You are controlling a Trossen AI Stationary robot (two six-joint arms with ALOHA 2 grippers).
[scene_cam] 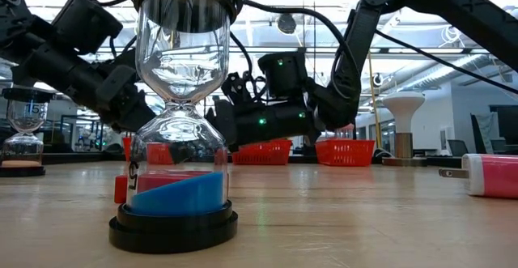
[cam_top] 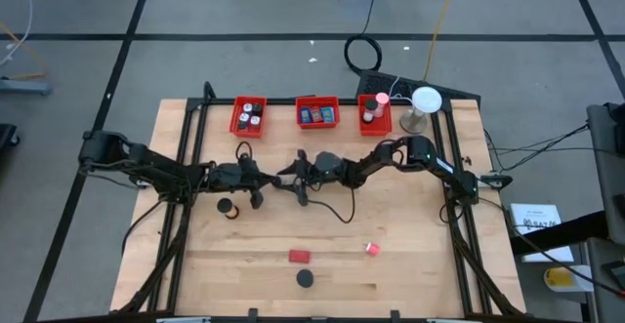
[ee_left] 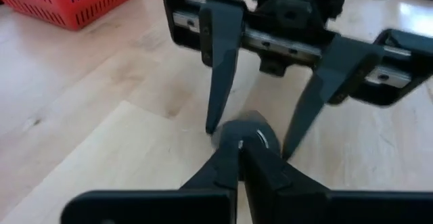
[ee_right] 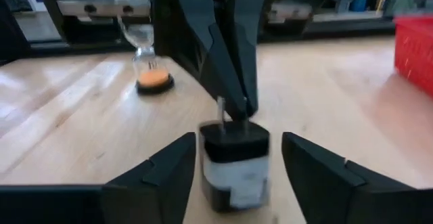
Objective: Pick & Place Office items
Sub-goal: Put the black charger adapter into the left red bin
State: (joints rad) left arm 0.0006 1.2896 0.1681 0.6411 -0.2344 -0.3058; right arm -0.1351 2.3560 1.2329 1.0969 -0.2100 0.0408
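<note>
Your three bins (cam_top: 248,116) stood in a row along the table's (cam_top: 410,264) far edge, with the lamp (cam_top: 424,102) just right of the rightmost one. You had both arms meeting at mid-table before the bins, the left gripper (cam_top: 270,178) coming from the left and the right gripper (cam_top: 305,183) from the right, tip to tip over a charger plug (ee_right: 233,163). Nearer the front edge lay a block (cam_top: 299,257), the hourglass (cam_top: 306,279) before it, and a small item (cam_top: 372,249) to their right; another hourglass (cam_top: 227,208) stood left of centre.

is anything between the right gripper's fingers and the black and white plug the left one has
Nothing visible. The right gripper is open, with one finger on each side of the plug and only bare gaps between. The left gripper is shut on the plug's prong from the far side, clear of those gaps.
</note>
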